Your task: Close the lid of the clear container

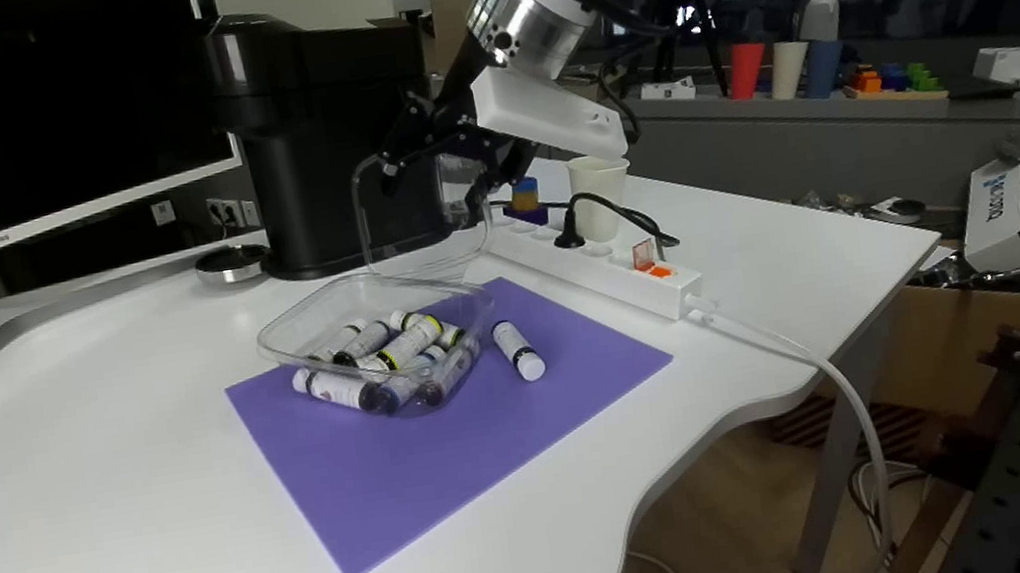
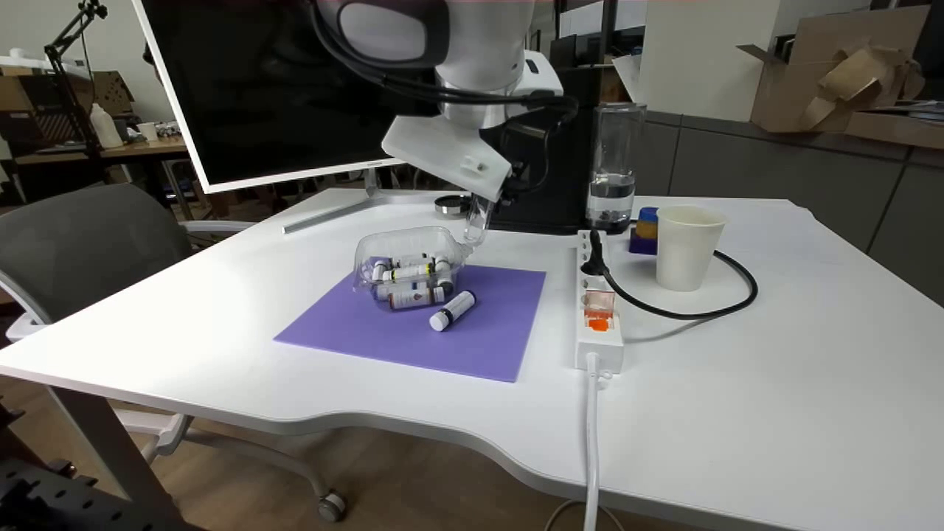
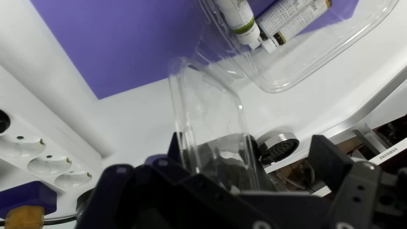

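The clear container (image 1: pixel 340 302) stands on a purple mat with several small white bottles inside. It also shows in an exterior view (image 2: pixel 404 240) and at the top right of the wrist view (image 3: pixel 299 71). Its lid (image 1: pixel 425 238) stands up nearly vertical from the container's edge, open. The lid also shows in an exterior view (image 2: pixel 479 221) and in the wrist view (image 3: pixel 210 108). My gripper (image 3: pixel 254 149) is open, its fingers wide apart. In the wrist view the lid's upper part overlaps the left finger and the gap. I cannot tell whether they touch.
The black machine (image 1: pixel 337 140) stands close behind the gripper. A white bottle (image 1: pixel 518 350) lies on the purple mat (image 1: pixel 456 466) beside the container. A power strip (image 1: pixel 588 265), a paper cup (image 1: pixel 600 197) and a round metal tray (image 1: pixel 232 263) stand nearby.
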You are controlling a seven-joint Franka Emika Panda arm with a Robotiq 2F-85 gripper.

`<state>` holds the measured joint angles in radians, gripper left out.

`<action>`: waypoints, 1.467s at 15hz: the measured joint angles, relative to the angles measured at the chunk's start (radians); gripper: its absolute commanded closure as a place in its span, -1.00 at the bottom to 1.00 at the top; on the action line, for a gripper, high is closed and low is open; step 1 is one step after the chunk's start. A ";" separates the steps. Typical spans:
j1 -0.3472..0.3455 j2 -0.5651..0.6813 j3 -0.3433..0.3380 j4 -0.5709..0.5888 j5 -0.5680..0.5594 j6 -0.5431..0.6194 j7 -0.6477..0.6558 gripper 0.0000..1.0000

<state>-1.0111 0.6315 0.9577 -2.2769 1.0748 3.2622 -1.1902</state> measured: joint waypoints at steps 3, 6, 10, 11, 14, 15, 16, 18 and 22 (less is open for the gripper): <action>-0.014 -0.040 0.030 -0.036 0.000 -0.024 -0.015 -1.00; -0.021 -0.086 0.039 -0.070 -0.001 -0.076 -0.025 -1.00; -0.020 -0.146 0.027 -0.112 -0.034 -0.173 -0.026 -1.00; -0.019 -0.160 0.022 -0.120 -0.046 -0.197 -0.026 -1.00; -0.002 -0.206 -0.008 -0.143 -0.104 -0.259 -0.021 -1.00; 0.011 -0.222 -0.022 -0.149 -0.126 -0.272 -0.016 -1.00; 0.029 -0.237 -0.038 -0.155 -0.149 -0.279 -0.007 -1.00; 0.074 -0.267 -0.073 -0.167 -0.198 -0.289 0.023 -1.00; 0.192 -0.320 -0.165 -0.189 -0.337 -0.296 0.112 -1.00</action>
<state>-0.8195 0.3114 0.7923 -2.4664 0.7375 2.9663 -1.0781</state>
